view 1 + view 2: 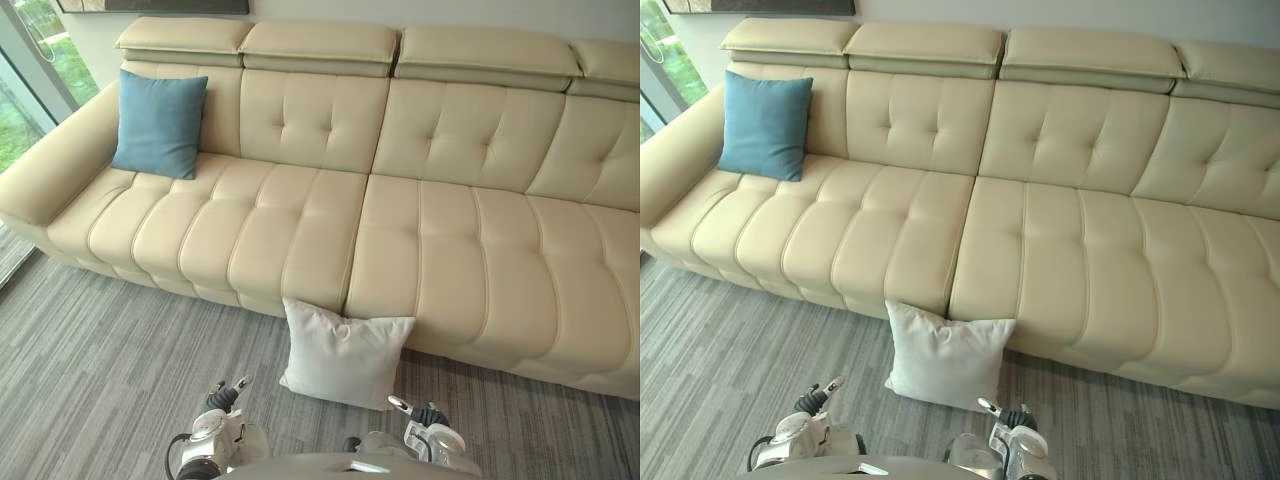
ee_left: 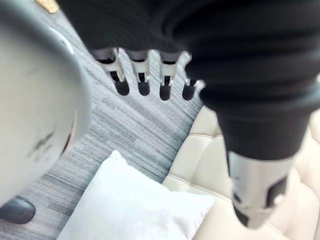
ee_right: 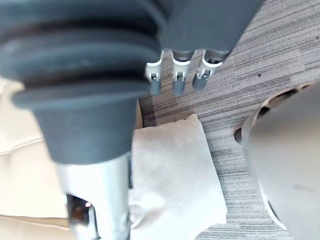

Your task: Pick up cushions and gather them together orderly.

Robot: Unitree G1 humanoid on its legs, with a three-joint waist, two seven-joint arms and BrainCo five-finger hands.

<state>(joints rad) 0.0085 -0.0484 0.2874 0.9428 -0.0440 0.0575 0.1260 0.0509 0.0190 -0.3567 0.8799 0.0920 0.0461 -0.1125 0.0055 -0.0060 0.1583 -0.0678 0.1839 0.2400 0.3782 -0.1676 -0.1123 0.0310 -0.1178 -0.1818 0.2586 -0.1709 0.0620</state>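
left hand [image 1: 224, 398]: low in the eye view, at about 7 o'clock from the white cushion and apart from it. its own wrist view shows the fingers [image 2: 142, 80] straight in a row and the thumb [image 2: 257, 185] stretched out, so the hand is open with nothing in it.
right hand [image 1: 425, 415]: at about 5 o'clock from the white cushion, near its lower corner but not touching. fingers [image 3: 178, 75] straight, thumb [image 3: 95, 195] extended, open and holding nothing.
white cushion [image 1: 343, 352]: on the floor between the two hands and a little beyond them, at 12 o'clock from the robot. it stands tilted, its upper edge leaning against the sofa's front, just below the seam where two seat sections meet.
carpet [image 1: 90, 370]: grey with fine stripes, under the white cushion and running along the sofa's front.
sofa [image 1: 450, 250]: long, cream, with tufted seats and backs, spanning the view from 9 o'clock to 3 o'clock; a rounded armrest [image 1: 55, 160] closes its end at 9 o'clock.
blue cushion [image 1: 160, 124]: on the sofa seat at about 10 o'clock from the white cushion and well apart from it. it is upright, leaning on the backrest, just beside the armrest.
headrests [image 1: 320, 42]: a row of padded blocks along the top of the backrest, at 12 o'clock.
window [image 1: 30, 90]: beyond the armrest at about 10 o'clock, with greenery behind the glass.
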